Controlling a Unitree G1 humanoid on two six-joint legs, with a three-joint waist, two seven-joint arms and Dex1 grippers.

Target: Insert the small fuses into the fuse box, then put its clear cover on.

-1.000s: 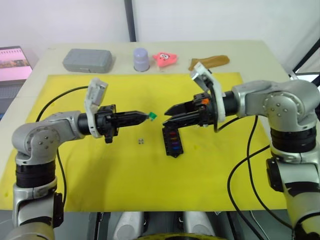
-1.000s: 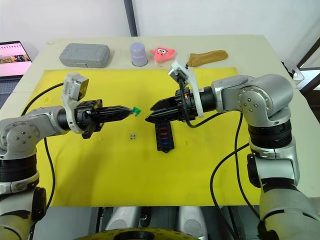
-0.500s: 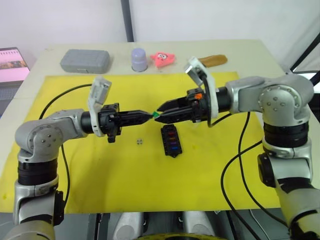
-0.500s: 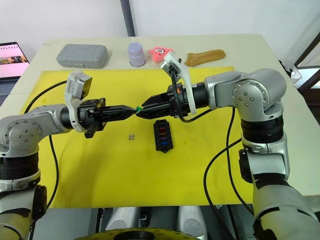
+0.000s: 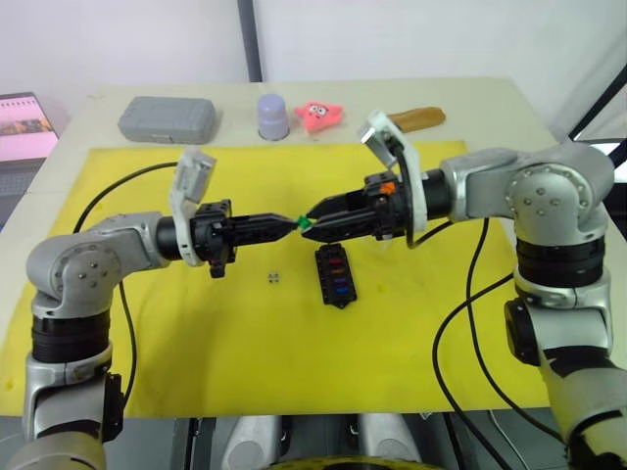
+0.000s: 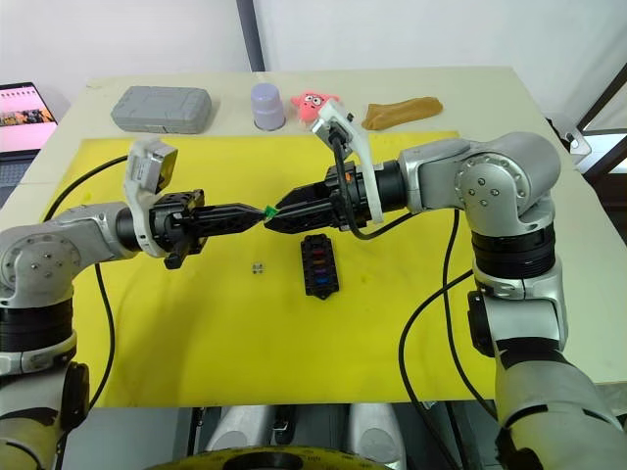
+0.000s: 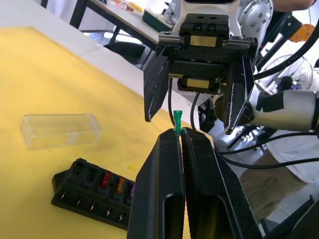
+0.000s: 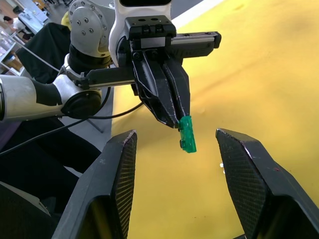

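Left pincer clenched on green fuse, its gripped end hidden | right pincer spread around it | fuse box below, slots part-filled

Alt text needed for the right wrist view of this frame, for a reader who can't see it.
The left gripper, shut on a small green fuse, holds it out between the open fingers of the right gripper, above the yellow mat.

Loose fuse colour too small to tell.
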